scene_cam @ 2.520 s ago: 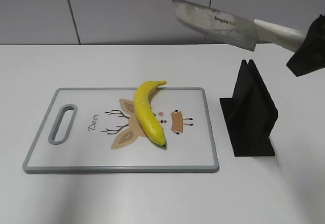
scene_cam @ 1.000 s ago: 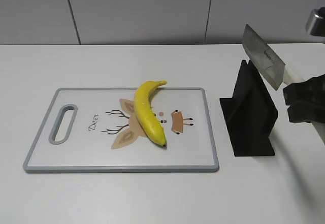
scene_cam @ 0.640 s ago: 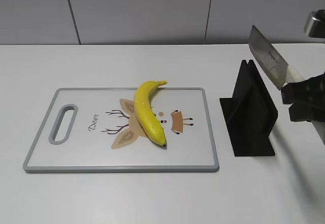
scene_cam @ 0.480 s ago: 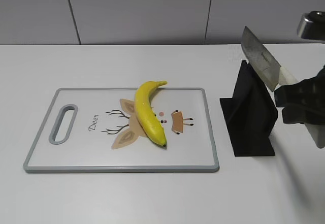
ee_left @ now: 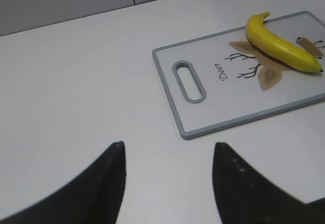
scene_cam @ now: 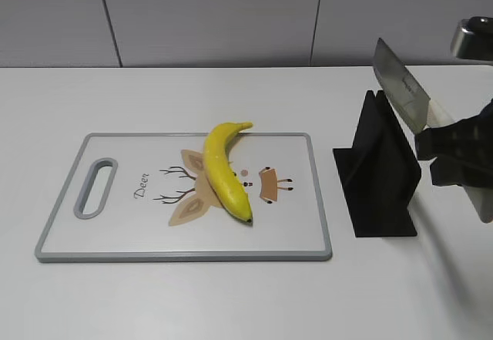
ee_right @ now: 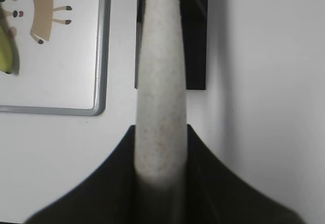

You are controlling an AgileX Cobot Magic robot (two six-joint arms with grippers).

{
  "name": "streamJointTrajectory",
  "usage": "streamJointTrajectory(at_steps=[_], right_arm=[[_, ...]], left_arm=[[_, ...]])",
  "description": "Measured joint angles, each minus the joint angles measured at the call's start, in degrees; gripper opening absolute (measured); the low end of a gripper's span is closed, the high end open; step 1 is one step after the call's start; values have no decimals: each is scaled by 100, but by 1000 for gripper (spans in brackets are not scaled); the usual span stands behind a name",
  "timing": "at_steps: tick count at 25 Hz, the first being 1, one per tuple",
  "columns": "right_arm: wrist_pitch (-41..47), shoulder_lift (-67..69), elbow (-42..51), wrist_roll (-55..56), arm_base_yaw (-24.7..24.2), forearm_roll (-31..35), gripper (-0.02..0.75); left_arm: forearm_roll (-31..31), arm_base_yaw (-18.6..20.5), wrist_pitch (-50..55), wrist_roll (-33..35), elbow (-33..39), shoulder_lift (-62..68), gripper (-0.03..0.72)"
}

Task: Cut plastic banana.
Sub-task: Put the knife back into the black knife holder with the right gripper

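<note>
- Centrally on the cutting board (scene_cam: 308,201) lies the plastic banana (scene_cam: 223,170), whole, curved, its stem toward the board's far edge and its dark tip toward the near edge, covering part of the printed deer drawing (scene_cam: 185,193).
- Well to the banana's right, past the board's right edge, the right gripper (scene_cam: 456,151) is clamped on the pale handle of a cleaver (scene_cam: 400,85), whose broad blade slants up and to the left above a black knife stand (scene_cam: 381,174).
- From the right wrist view, the speckled handle (ee_right: 160,82) runs up the middle between the dark fingers (ee_right: 106,183), the stand (ee_right: 195,36) shows behind it, and only a sliver of the banana (ee_right: 6,51) appears at the left edge.
- Whether the blade touches the stand's slot is hard to make out.
- Over bare table (ee_left: 76,82), the left gripper (ee_left: 167,183) hovers with its fingers spread and nothing between them; the banana (ee_left: 279,43) sits well apart from it, at the board's far end beyond the handle slot (ee_left: 189,82).
- Part of the right arm is cut off by the exterior view's right edge.
</note>
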Motion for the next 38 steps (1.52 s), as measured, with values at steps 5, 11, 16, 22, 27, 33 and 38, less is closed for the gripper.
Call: streamJointTrajectory(at_steps=[5,11,16,22,27,33,38], right_arm=[[-14,6,0,6,0,-11,179],[-14,180,0,6,0,-22,179],[-14,210,0,-6,0,-22,179],[40,384,0,-6,6,21,179],[32,514,0,-15,10,85,179],[-15,514,0,-9,10,104,179],[-33,612,0,-17,10,107,179]], left_arm=[[7,0,33,0,57,0,528],[-20,0,33,0,57,0,472],[-46,3,35,0,57,0,433],[-67,540,35,0,57,0,424],[-67,1369,35,0,57,0,411],[-67,1622,35,0,57,0,369],[-67,1622,35,0,57,0,323]])
